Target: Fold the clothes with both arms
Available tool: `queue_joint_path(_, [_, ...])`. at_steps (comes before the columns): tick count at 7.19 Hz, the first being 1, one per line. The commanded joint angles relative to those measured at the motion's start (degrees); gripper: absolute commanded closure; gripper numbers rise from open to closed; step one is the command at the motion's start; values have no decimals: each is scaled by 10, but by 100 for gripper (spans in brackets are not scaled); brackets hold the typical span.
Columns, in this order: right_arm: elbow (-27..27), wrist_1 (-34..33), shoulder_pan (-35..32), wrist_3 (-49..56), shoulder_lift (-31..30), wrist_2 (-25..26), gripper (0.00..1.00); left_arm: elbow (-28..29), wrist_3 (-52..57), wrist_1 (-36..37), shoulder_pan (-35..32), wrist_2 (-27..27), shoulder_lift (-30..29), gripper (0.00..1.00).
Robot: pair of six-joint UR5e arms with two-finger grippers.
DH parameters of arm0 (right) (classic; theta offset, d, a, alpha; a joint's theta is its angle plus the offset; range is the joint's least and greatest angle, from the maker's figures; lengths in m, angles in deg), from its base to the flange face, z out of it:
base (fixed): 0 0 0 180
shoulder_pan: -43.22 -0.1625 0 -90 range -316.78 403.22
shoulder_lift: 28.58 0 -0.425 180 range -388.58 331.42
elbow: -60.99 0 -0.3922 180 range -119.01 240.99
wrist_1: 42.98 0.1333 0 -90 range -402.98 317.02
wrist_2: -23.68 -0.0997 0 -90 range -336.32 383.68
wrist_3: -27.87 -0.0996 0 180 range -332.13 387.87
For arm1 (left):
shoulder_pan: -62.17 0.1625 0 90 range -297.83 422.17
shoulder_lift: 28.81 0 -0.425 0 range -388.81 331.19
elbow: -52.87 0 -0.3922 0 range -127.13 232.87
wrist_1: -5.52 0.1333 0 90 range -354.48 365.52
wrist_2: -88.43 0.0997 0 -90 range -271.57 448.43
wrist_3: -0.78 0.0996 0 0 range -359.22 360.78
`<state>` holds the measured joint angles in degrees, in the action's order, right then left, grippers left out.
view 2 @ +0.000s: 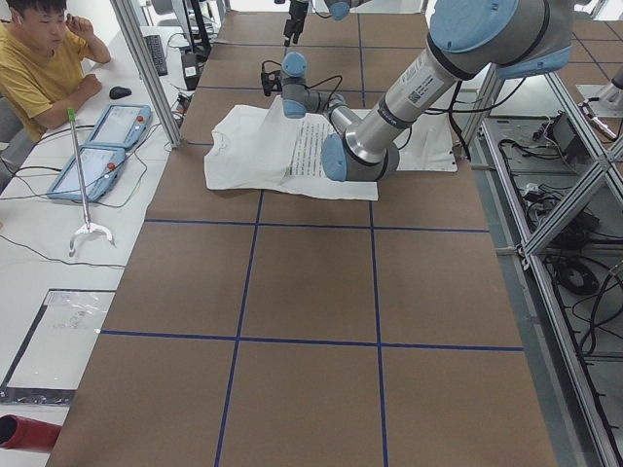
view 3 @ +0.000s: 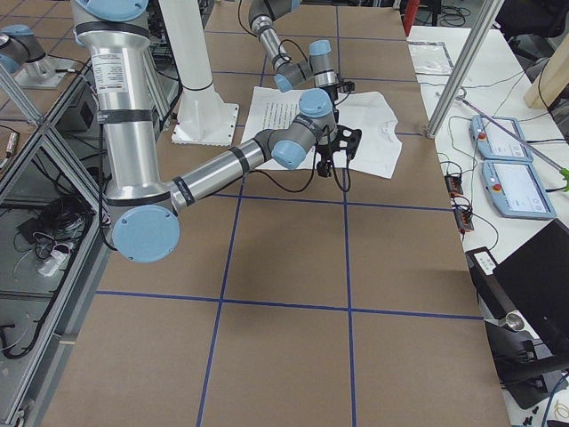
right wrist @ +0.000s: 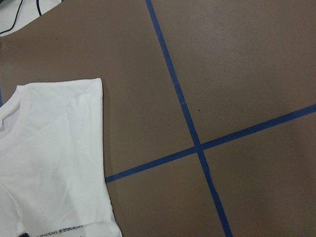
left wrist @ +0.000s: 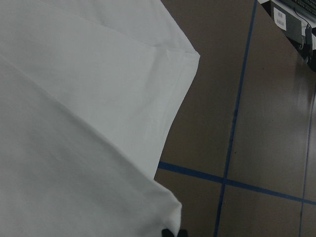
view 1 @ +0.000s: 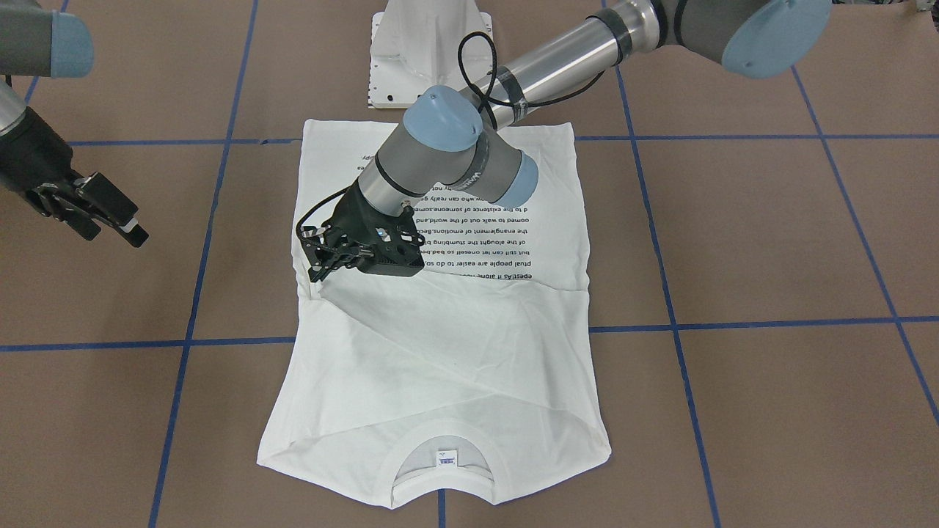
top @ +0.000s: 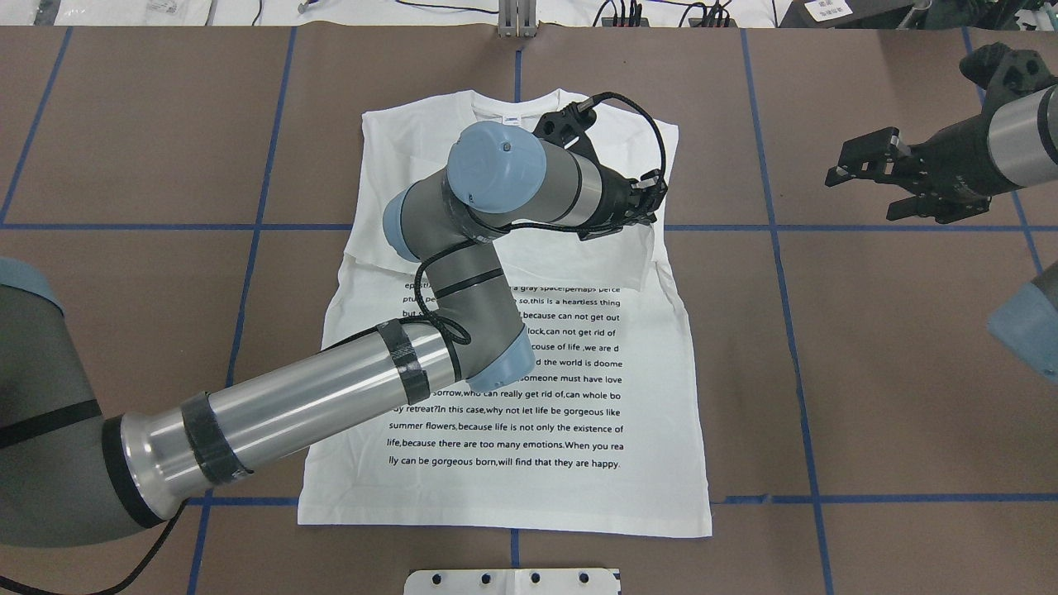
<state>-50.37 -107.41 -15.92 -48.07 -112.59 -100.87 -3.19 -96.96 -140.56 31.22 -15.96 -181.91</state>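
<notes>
**Base:** Where is the shirt in relation to your tools now?

**Me:** The T-shirt (top: 579, 397) lies flat on the table (top: 868, 372). Its long axis runs straight away from the robot. The hem is near the pedestal (view 1: 429, 44) and the collar (view 1: 440, 429) is at the far end. My left arm reaches across the cloth. The left gripper (view 1: 321, 265) sits low at the shirt's edge on the robot's right side, about at chest height.

**Base:** Is it holding the cloth?

**Me:** Yes. In the front view some creases run toward its fingertips. The wrist camera shows white cloth, bare table and a dark tip at the bottom border, and the fingers are shut on the cloth.

**Base:** And the other one?

**Me:** The right gripper (top: 868, 186) hangs over bare table with its fingers spread and nothing between them. It is well apart from the shirt, on the same side as that edge. I judge the left one is clearly nearer to the cloth.

**Base:** How does the garment look?

**Me:** It is white, with the printed text (top: 512, 413) facing up. The sleeves appear folded inward over the chest and cover the top lines. There are diagonal creases there, and the label (view 1: 446, 458) shows inside the neck. The lower half is smooth.
</notes>
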Motion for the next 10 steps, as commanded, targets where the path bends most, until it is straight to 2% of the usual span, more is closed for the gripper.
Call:
queue_joint_path(1, [-2,0,-1,0,-1,-1,0,44,14,-32,10,28,-17,100])
queue_joint_path(6, [2,0,0,1,-1,2,0,69,18,-61,35,80,-32,100])
queue_joint_path(7, [2,0,0,0,-1,5,0,86,19,-64,35,88,-44,93])
queue_joint_path(8, [2,0,1,0,-1,6,0,95,19,-68,35,90,-50,70])
queue_joint_path(9, [3,0,1,0,-1,8,0,94,19,-69,35,90,-51,39])
queue_joint_path(10, [3,0,2,-3,-1,8,0,93,19,-69,35,91,-52,23])
